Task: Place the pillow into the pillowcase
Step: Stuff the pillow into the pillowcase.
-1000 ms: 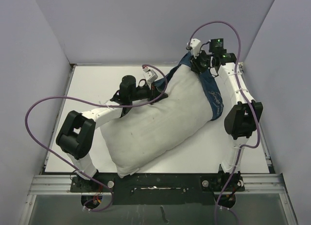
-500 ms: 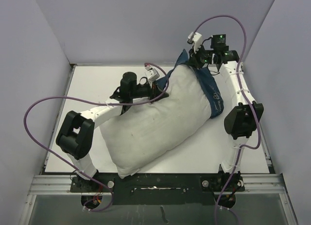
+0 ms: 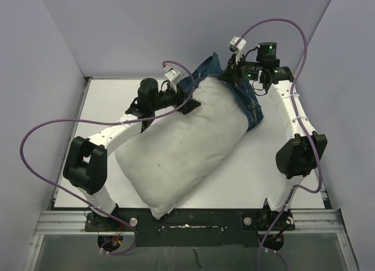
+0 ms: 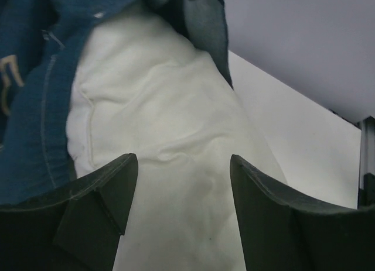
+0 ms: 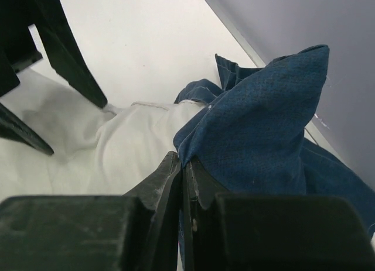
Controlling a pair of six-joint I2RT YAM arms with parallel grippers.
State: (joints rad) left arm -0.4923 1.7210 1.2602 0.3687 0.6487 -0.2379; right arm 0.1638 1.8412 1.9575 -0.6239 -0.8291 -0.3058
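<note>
The large, lumpy white stuffed pillow (image 3: 187, 148) lies slantwise across the flat white table (image 3: 108, 101), its near end close to the arm bases and its far end pushed into the navy-blue fabric pillowcase (image 3: 253, 110) with cream script. The case covers only that far end: it is bunched over the top corner and runs down the pillow's right side, while most of the white body lies bare. The right gripper (image 3: 232, 79) hangs over the far corner with its fingers pressed together on a fold of the blue cloth; in the right wrist view the pinched fabric rises from between them in a stiff peak. The left gripper (image 3: 190, 102) sits at the pillow's far-left flank, just beside the case's open hem. Its dark fingers stand apart with nothing clamped between them, and in the left wrist view the wrinkled white surface fills the gap, with the stitched blue hem draped along the left side. Purple cables (image 3: 41, 136) loop from both arms over the table's sides, and plain grey walls (image 3: 146, 31) close in the space behind and to either side.
</note>
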